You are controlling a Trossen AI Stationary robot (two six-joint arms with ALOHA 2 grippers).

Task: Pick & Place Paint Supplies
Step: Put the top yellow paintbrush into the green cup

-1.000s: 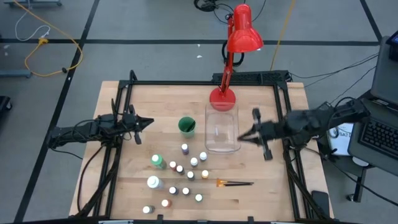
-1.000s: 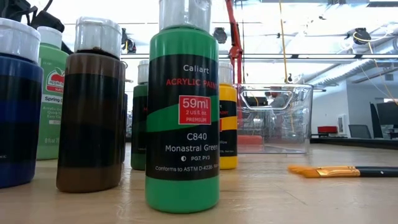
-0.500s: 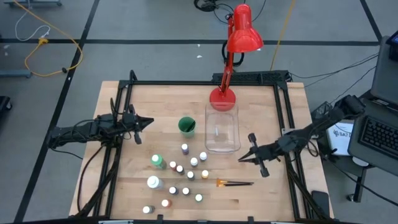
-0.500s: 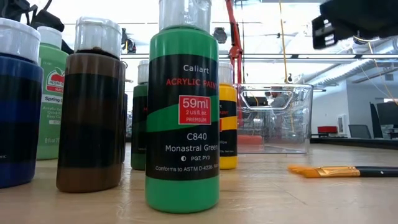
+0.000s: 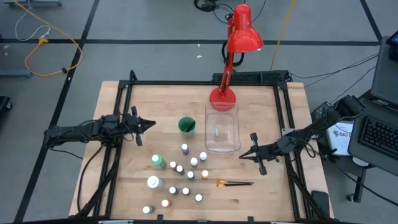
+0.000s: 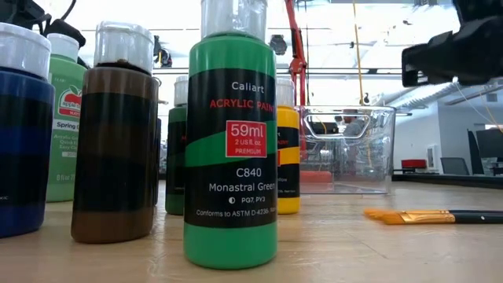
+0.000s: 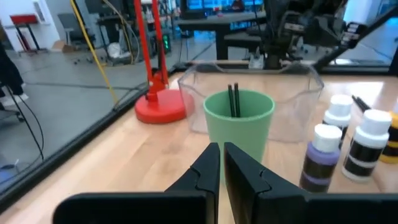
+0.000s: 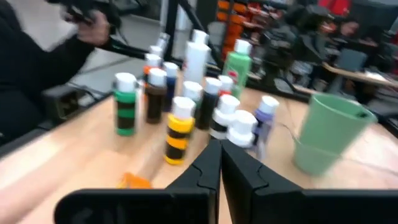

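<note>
Several white-capped paint bottles point(image 5: 180, 173) stand upright in a cluster on the wooden table, near of the green cup point(image 5: 186, 126). The low view shows a green one point(image 6: 230, 157) closest, and they also show in the right wrist view point(image 8: 186, 106). Orange-tipped brushes point(image 5: 235, 183) lie flat to the cluster's right. Two dark handles point(image 7: 233, 99) stick up out of the cup. My left gripper point(image 5: 149, 124) is shut and hovers left of the cup. My right gripper point(image 5: 242, 154) is shut and hovers near of the clear bin's point(image 5: 222, 129) right corner, above the brushes.
A red desk lamp stands with its base point(image 5: 222, 96) just beyond the bin. A black frame point(image 5: 283, 118) runs along the table's edges. Bare wood lies between the left gripper and the bottles and along the table's right side.
My right arm has swung from beside the bin's right wall toward the table's near edge and dropped lower, then eased back slightly. It now shows at the top right of the low view. Bottles, brushes, cup and bin have not moved.
</note>
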